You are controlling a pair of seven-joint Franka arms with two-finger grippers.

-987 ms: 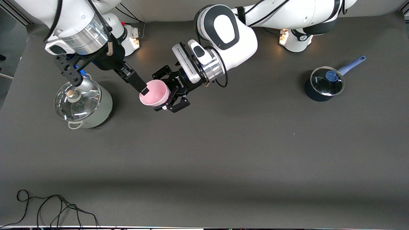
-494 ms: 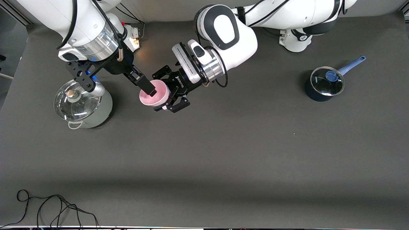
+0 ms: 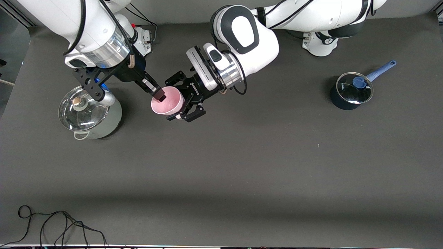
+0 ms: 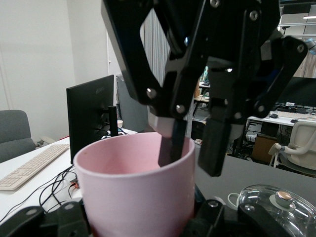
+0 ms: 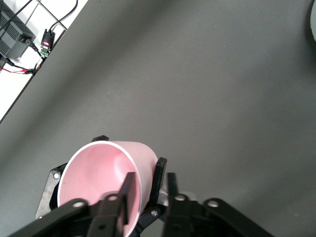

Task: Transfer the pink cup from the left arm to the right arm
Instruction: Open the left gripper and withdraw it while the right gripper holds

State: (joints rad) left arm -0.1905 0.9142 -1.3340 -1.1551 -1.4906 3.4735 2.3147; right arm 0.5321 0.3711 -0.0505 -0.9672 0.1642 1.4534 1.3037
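The pink cup hangs tilted in the air over the table's middle, toward the right arm's end, with its mouth up toward the front camera. My left gripper is shut on the cup's body from the base end; the cup fills the left wrist view. My right gripper reaches in at the rim. One of its fingers is inside the cup and the other stands just outside the wall, not yet closed on it. The right wrist view shows the cup with my right gripper across its rim.
A steel pot with a glass lid stands under the right arm's wrist. A dark saucepan with a blue handle sits toward the left arm's end. A black cable lies at the table's near edge.
My right gripper moved in over the cup's rim, put one finger inside, and its fingers closed in on the wall. The left gripper and the cup stayed still.
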